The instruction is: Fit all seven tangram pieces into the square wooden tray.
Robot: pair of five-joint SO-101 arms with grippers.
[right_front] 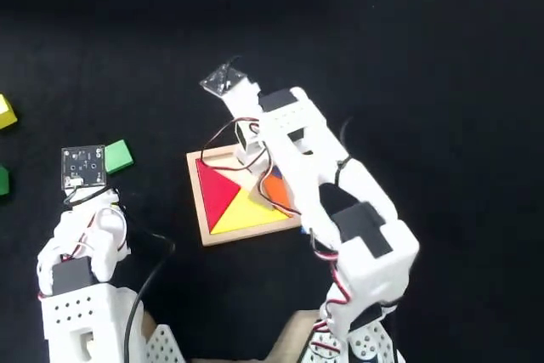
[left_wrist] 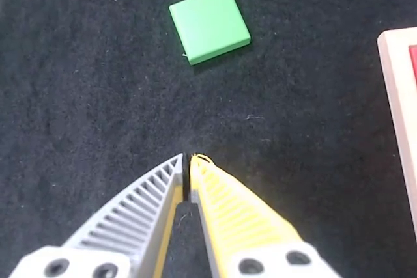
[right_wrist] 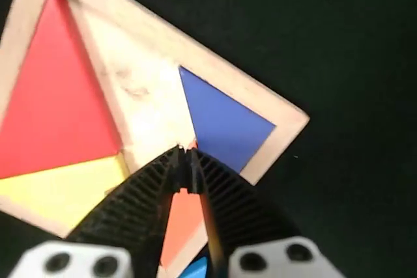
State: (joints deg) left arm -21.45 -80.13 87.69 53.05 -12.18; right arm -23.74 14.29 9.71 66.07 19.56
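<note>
Right claw (right_wrist: 186, 154) is hanging over the square wooden tray (right_wrist: 163, 43), its two black fingers (right_wrist: 137, 193) pressing tip to tip and clenched on nothing. The tips are sitting above bare wood near the tray's middle. Left claw (left_wrist: 187, 159), one finger white and one yellow, is likewise clenched and gripping nothing. It is hovering low over the counter (right_front: 425, 82) at the near left, apart from the tray.

The right arm (right_front: 310, 155) is stretching from the near right across the tray and covering its right side in the high view, so the pieces there are hard to make out from above. The tray is lying slightly turned at the middle of the counter. In the left wrist view the frame edge is cutting it off, leaving a strip of rim and a sliver of red.

Inside the tray, the large red triangle (right_front: 217, 189) is filling the left side. The large yellow triangle (right_front: 246, 214) is filling the near side, and the two are touching along one edge. The blue triangle (right_wrist: 225, 122) is lying in the far right corner. The orange piece (right_wrist: 182, 219) is lying on the right side, and the claw is hiding most of it, so its shape is unclear. Just beside it the light-blue piece (right_wrist: 195, 269) is peeking out, outside the tray, just past the right rim.

The green square (left_wrist: 210, 24) is lying flat on the counter left of the tray, just beyond the left claw's tips. At the far left, the high view's edge is cutting off a yellow block (right_front: 4, 112) and a green block (right_front: 2, 180).
</note>
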